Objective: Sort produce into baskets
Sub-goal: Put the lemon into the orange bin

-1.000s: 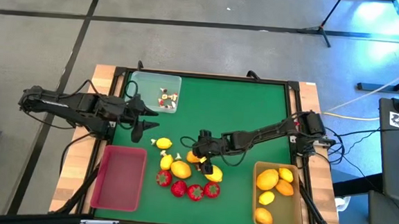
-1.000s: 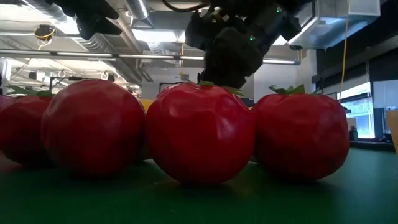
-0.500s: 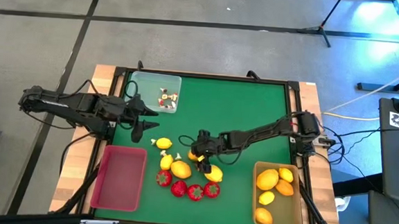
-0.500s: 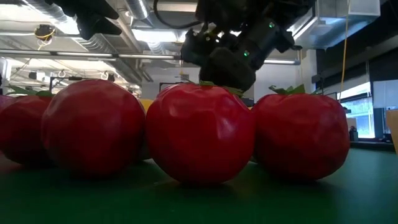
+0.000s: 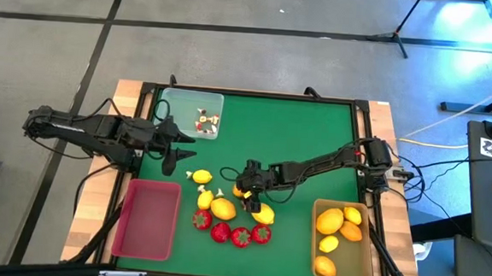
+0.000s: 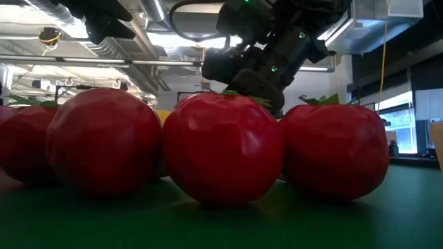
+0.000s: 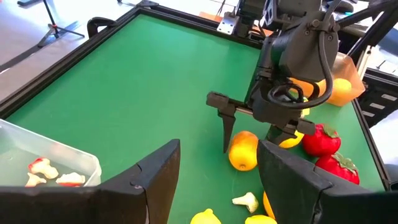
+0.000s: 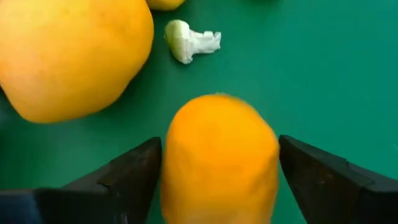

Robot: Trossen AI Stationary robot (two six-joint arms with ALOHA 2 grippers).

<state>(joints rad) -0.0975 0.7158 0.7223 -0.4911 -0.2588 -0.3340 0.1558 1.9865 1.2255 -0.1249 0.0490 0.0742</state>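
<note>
The green table carried 3 trays: a clear one at its far left corner, a red one at the near left, and a tan one at the near right. Between the red and tan trays lay loose produce: 4 tomatoes in a row nearest the front edge, lemons just behind them, an orange fruit, and a small white bit on the mat.
</note>
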